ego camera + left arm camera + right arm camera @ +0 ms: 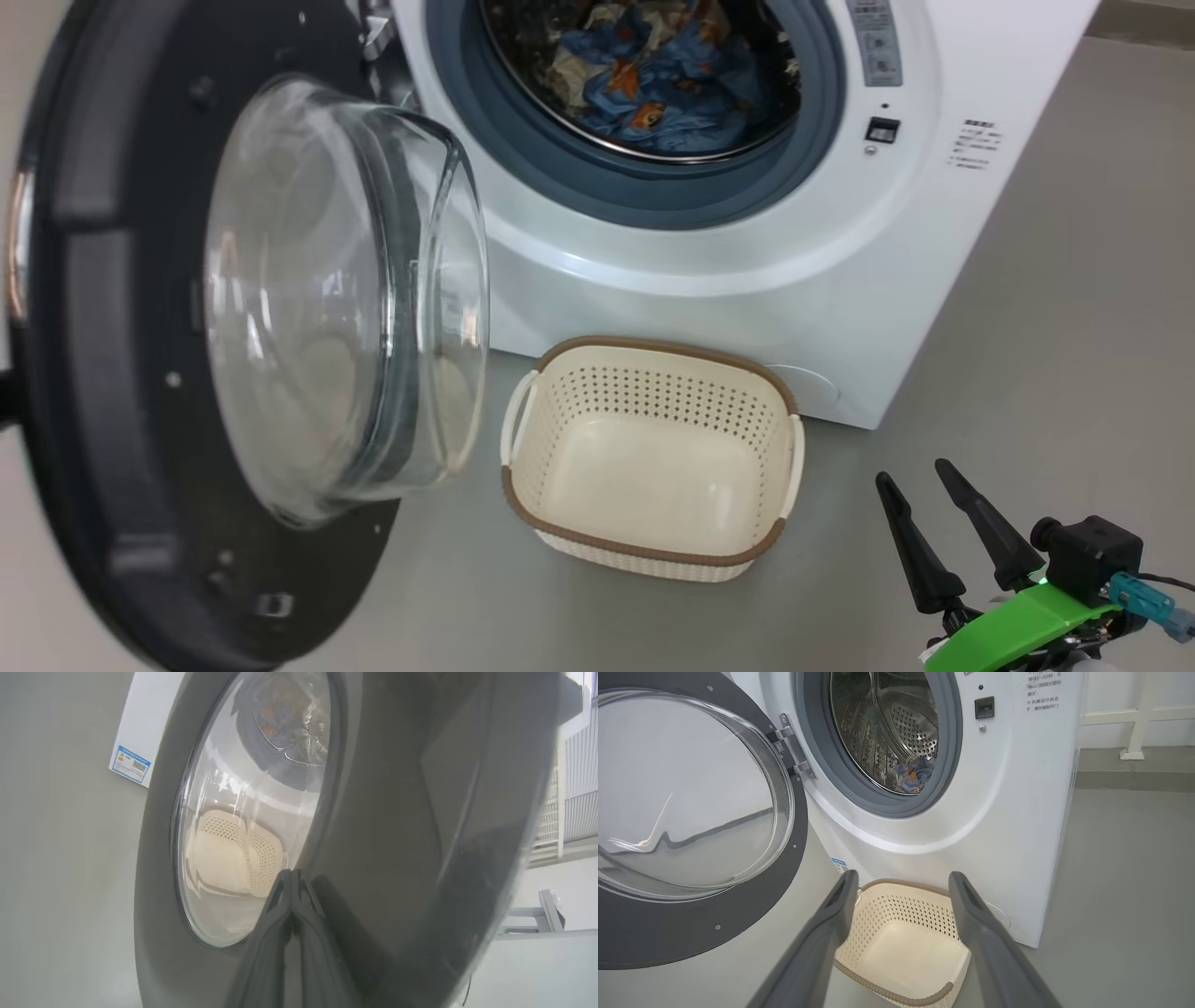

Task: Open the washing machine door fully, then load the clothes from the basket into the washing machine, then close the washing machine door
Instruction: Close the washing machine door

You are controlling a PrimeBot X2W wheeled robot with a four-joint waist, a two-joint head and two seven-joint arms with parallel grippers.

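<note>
The washing machine (747, 280) stands with its round door (121, 373) swung open to the left, the glass bowl (345, 299) bulging toward the drum. Blue printed clothes (653, 75) lie inside the drum, seen also in the right wrist view as a small bundle of clothes (915, 772). The cream basket (653, 457) sits on the floor before the machine with nothing in it. My left gripper (292, 875) is shut, its tips against the black outer face of the door (420, 835). My right gripper (920, 476) hangs open at the lower right, above and right of the basket (906, 952).
Grey floor (1074, 327) stretches to the right of the machine. A white rail and a post (1134, 742) stand against the wall behind the machine's right side. A door hinge (791, 742) joins the door to the machine front.
</note>
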